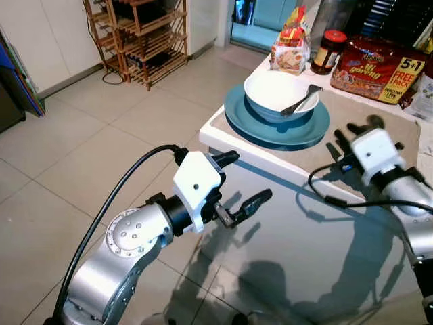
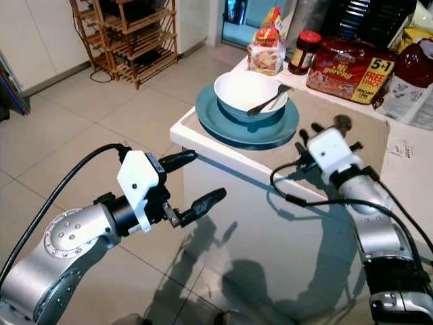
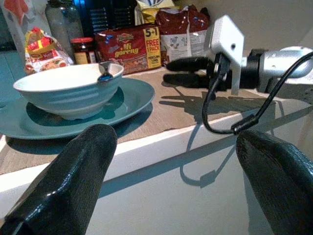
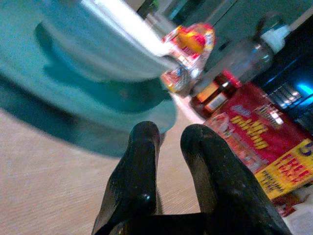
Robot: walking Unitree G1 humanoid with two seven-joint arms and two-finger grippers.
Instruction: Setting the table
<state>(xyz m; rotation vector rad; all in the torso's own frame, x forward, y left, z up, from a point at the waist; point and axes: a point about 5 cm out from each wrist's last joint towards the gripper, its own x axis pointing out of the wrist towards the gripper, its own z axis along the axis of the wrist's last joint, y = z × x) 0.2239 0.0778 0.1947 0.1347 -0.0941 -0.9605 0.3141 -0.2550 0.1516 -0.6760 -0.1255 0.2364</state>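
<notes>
While my left gripper (image 1: 237, 181) hangs off the table's near corner, out over the tiled floor (image 1: 81, 156), I can see its two black fingers spread wide with nothing between them. Beyond it, a wooden rack (image 1: 145, 37) stands against the far wall.

On the white table (image 1: 270, 223), a beige mat (image 1: 365, 145) carries a blue plate (image 1: 277, 128), and a pale bowl (image 1: 277, 95) sits centred on that plate. A dark spoon (image 1: 302, 101) rests in the bowl, handle leaning over the right rim; otherwise the bowl looks empty from the head views.

Behind the setting, along the table's far edge, I see a snack bag (image 1: 291, 47), a dark jar with a red lid (image 1: 329, 51), and a red noodle multipack (image 1: 375, 68) marked 5+1.

My right gripper (image 1: 352, 132) lies low over the mat, just beside the plate's right edge, its fingers (image 4: 134, 176) close together and holding nothing.
</notes>
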